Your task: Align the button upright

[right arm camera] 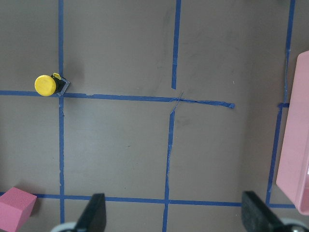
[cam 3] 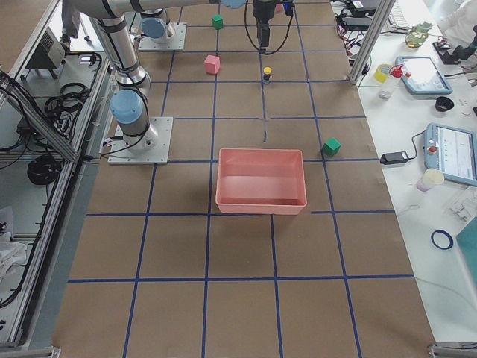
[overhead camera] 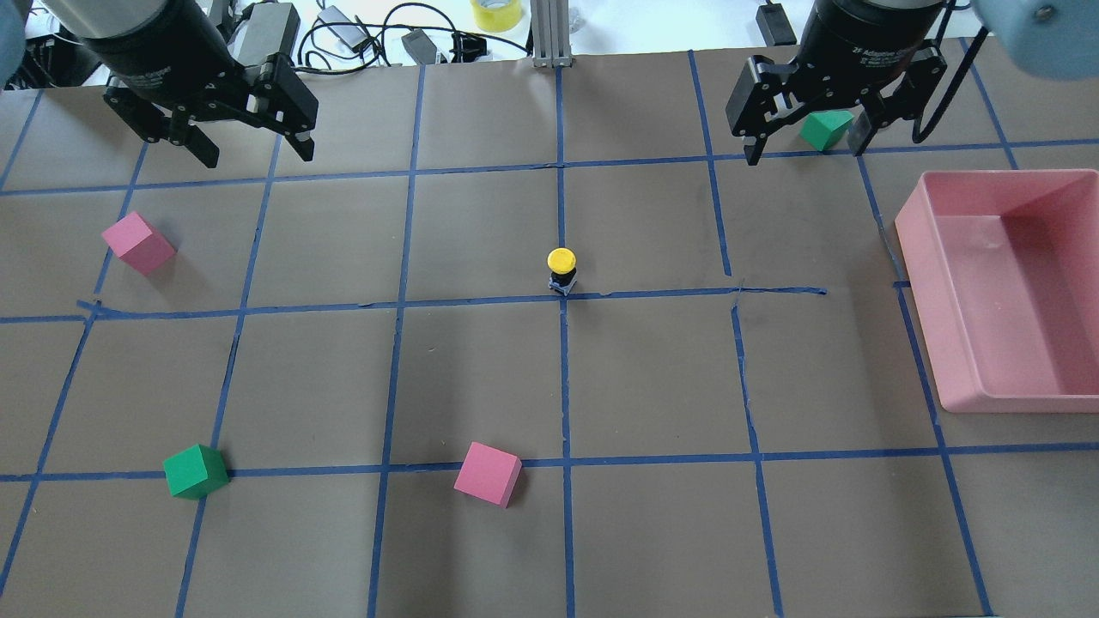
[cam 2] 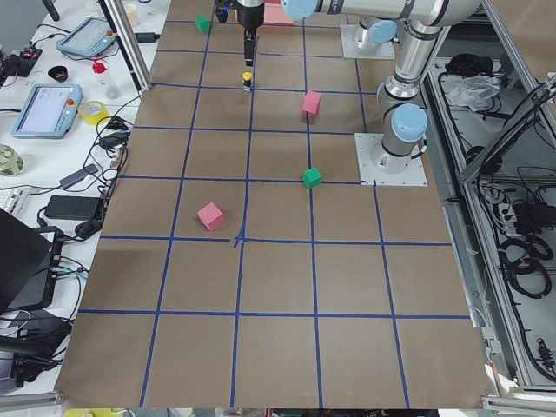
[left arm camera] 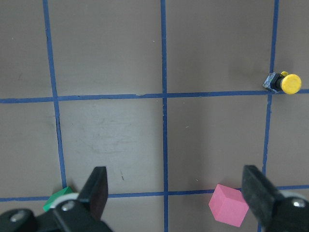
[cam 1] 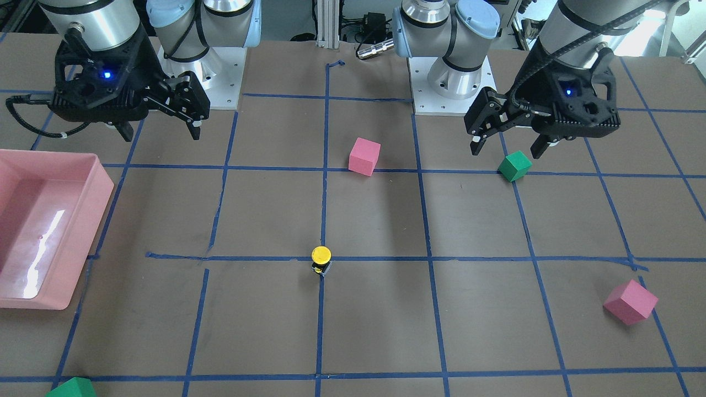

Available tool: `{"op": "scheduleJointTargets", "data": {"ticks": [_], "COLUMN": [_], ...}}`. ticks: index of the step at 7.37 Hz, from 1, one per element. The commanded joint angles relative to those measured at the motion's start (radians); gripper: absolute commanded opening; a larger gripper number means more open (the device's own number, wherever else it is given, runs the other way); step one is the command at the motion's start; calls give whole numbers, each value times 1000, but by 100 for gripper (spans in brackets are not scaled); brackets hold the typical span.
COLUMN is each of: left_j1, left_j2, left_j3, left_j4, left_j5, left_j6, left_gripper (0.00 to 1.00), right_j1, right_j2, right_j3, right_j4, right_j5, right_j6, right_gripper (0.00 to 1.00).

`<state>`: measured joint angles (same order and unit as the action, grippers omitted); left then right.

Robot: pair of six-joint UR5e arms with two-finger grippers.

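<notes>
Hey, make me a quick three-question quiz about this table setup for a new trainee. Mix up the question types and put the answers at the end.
1. True or false: the left pincer grips the button.
2. On which side of the table does the pink tray sit? A) the robot's left B) the robot's right C) the centre
3. Fill in: the button's yellow cap faces ____.
Key: 1 false; 2 B; 3 up.
</notes>
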<state>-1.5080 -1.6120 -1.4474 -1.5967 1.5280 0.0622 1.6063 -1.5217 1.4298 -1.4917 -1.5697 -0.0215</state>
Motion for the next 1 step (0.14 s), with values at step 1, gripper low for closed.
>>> {"op": "scheduleJointTargets", "data": {"ticks": [1], "left_j1": [0], "left_j2": [-2], "left_j3": [-2], "left_j4": [1], "left_j5": [0], "left_j6": [-1], "left_gripper": [100], "right_j1": [1], "right_j2": [0], "right_j3": [1], "right_j4": [-1], "right_j5": [-1], "right_j6": [0], "right_gripper": [100]}}
